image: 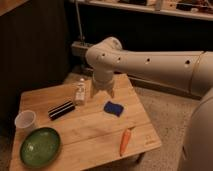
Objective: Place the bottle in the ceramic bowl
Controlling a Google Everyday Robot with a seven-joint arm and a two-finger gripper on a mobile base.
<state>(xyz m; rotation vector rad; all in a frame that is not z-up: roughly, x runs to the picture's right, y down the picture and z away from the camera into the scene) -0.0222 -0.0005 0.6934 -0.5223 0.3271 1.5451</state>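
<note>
Small clear-whitish bottle, white cap, pale label: upright on the wooden table, well below the gripper hanging over the far side, untouched. Glossy green ceramic bowl: shallow, empty, well apart from the gripper, at the near corner.

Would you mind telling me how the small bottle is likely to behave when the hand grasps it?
The bottle stands upright and looks tall and narrow, so a sideways nudge would probably tip it. It appears to be thin plastic, so it is likely light and slightly squeezable. The hand, open, hangs well above its height, not touching it.
</note>
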